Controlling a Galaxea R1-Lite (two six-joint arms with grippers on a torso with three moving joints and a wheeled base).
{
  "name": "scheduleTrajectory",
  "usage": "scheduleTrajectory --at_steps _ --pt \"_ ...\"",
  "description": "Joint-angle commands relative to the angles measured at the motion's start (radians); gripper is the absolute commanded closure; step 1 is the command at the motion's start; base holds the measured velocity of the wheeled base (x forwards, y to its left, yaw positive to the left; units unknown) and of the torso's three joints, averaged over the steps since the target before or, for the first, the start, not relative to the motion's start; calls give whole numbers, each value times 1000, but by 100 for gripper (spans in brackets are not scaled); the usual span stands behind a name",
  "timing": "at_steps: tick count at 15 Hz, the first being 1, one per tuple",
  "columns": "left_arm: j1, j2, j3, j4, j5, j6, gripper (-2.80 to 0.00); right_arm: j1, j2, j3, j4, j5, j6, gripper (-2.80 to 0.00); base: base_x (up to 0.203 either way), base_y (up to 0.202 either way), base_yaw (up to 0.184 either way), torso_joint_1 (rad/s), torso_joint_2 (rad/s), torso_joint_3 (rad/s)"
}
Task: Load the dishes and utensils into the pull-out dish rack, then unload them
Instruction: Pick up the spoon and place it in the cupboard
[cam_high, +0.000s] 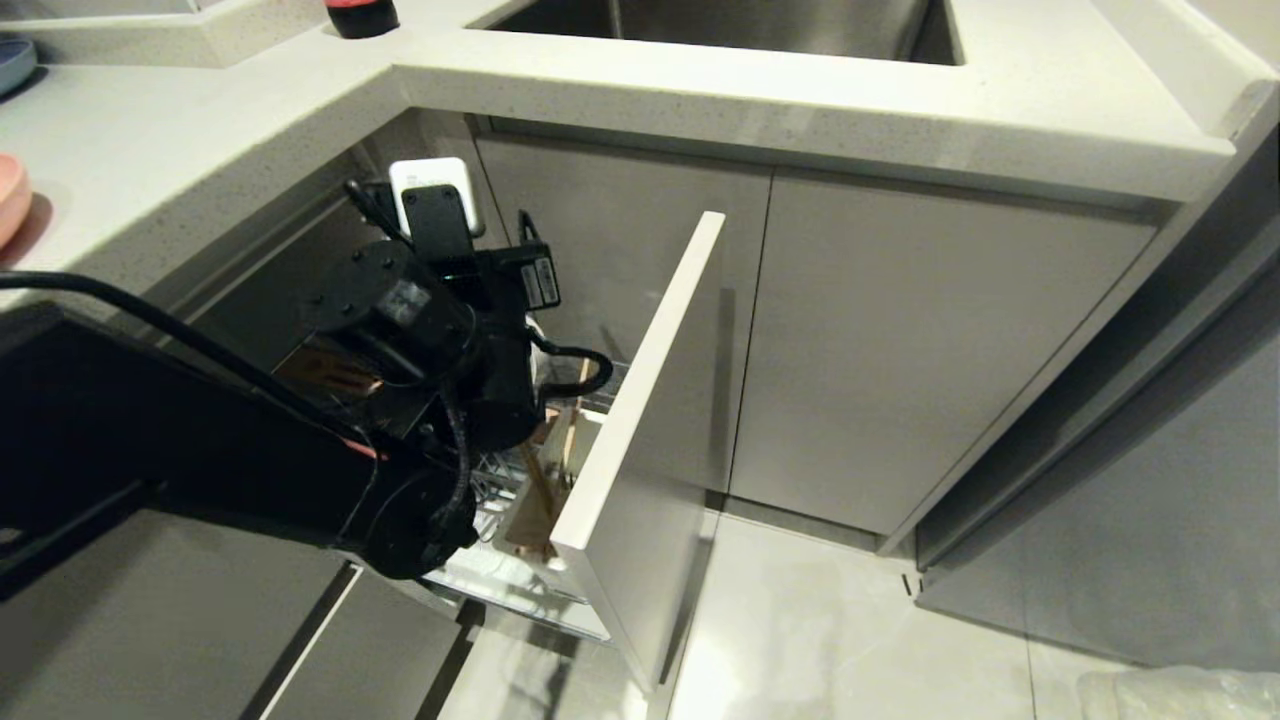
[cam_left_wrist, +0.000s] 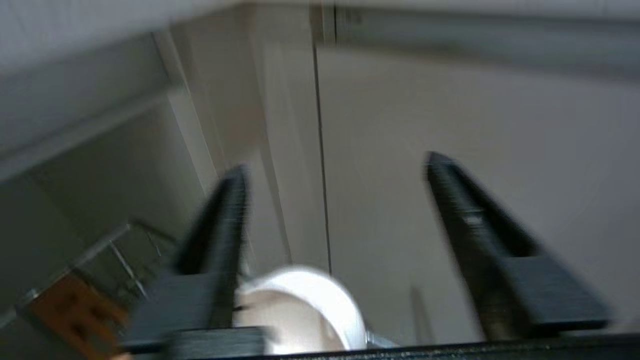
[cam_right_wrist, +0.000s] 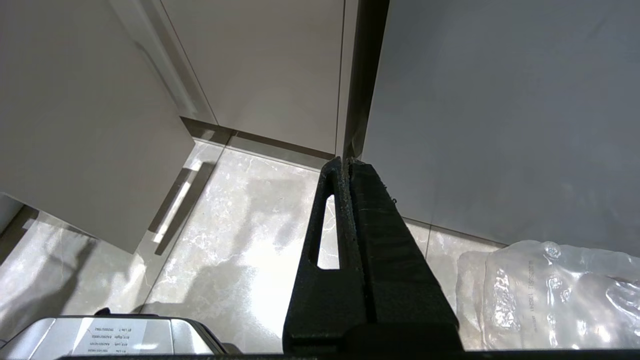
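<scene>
Pale stone counter (cam_high: 700, 90) wraps the corner of this kitchen, grey cabinet fronts below it and a sink (cam_high: 720, 25) set in at the far side. Under the counter, the left gripper (cam_left_wrist: 332, 210) hangs over the pulled-out rack (cam_high: 520, 520), its fingers (cam_left_wrist: 220, 225) spread wide with nothing between them. Just below them sits the bowl (cam_left_wrist: 305, 310), cream-white, its rim showing between the finger bases; whether anything touches it I cannot tell. Chrome wire and a wooden strip (cam_left_wrist: 75, 310) show beside it. From above, the left arm hides most of the basket; a few pale wooden pieces stand near the front panel (cam_high: 640, 430), though whether they are chopsticks I cannot tell. Far left on the counter, a salmon-pink edge, likely the plate (cam_high: 12, 200), lies well apart from the rack. The right gripper (cam_right_wrist: 345, 170) is parked low over the floor, fingers pressed together, near a clear plastic bag (cam_right_wrist: 550, 295).

My guess is a bowl step, either just set down or about to be lifted. Next calls for clearing the prongs or closing squarely on the rim.
</scene>
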Motion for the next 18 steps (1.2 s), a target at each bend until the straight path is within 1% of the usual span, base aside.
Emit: scheduleTrajectory --at_steps 1,3,5,7,9,10,12,13,14,15,18 --pt "0 -40 -48 54 5 2 0 -1 -1 0 0 0 -1 0 0 0 0 0 0 0" --pt "-1 -55 -108 152 6 -2 0 0 -1 0 0 0 -1 0 0 0 0 0 0 0" --pt "-1 -60 -169 290 8 -11 0 0 -1 0 0 0 -1 0 0 0 0 0 0 0" --pt "-1 -61 -238 483 10 -64 0 0 -1 0 0 0 -1 0 0 0 0 0 0 0" --pt "-2 -64 -318 793 10 -187 0 0 -1 0 0 0 -1 0 0 0 0 0 0 0" --pt "-3 -65 -361 957 7 -266 0 0 -1 0 0 0 -1 0 0 0 0 0 0 0" --pt "-6 -58 -448 1261 -20 -451 0 0 -1 0 0 0 -1 0 0 0 0 0 0 0" --pt "-5 -47 -491 1381 -49 -539 0 0 -1 0 0 0 -1 0 0 0 0 0 0 0" --pt "-2 -30 -529 1465 -88 -610 0 0 1 0 0 0 -1 0 0 0 0 0 0 0" --pt "7 -8 -542 1495 -115 -636 0 0 -1 0 0 0 -1 0 0 0 0 0 0 0" --pt "19 27 -546 1500 -141 -662 0 0 0 0 0 0 -1 0 0 0 0 9 1 0"
